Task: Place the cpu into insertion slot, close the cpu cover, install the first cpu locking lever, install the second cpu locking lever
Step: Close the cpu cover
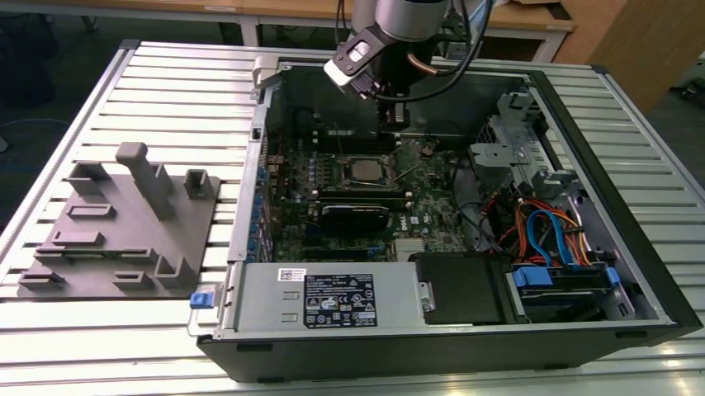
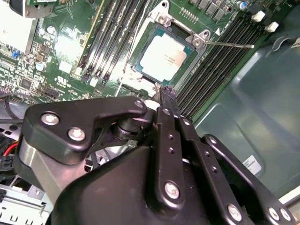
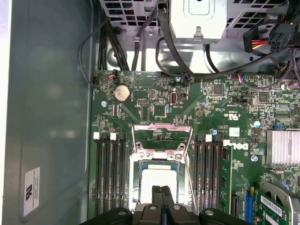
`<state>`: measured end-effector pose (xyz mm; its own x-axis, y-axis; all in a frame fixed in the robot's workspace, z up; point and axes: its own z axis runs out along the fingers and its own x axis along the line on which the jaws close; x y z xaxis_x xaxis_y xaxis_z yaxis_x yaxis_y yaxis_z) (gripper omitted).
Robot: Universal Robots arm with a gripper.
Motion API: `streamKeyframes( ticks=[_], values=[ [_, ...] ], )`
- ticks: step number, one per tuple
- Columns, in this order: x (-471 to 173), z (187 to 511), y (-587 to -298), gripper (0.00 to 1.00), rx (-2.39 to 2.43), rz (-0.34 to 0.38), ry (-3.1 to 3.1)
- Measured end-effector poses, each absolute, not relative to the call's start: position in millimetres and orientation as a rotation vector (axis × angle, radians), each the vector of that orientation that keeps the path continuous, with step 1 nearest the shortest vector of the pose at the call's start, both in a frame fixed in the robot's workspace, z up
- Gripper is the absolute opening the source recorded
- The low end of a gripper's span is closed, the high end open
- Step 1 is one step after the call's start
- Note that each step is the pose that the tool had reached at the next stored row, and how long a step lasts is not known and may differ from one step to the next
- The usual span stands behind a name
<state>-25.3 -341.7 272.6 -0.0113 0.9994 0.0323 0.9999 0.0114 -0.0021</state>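
Cpu [image 3: 150, 180] lies seated — cpu cover [image 3: 161, 126] open, memory slots [image 3: 110, 178] flanking.

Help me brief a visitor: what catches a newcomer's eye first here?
The open computer case on the slatted table, with the arm down inside it. Inside, the silver cpu sits in the insertion slot, the cpu cover swung open, the black hand shut, close above it.

Downward-pointing end effector [image 3: 162, 189], closed

Found cpu [image 3: 152, 178] seated flat in slot [image 3: 159, 163], silver-grey top up; found cover [image 3: 161, 127], a silver windowed frame, swung open past slot's edge.
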Motion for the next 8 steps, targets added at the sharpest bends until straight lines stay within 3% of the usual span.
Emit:
streamKeyframes(
  ticks=[8],
  values=[
    [-25.0,272.6,-343.6,0.11,-2.192,-0.033,-2.216]
  ],
)
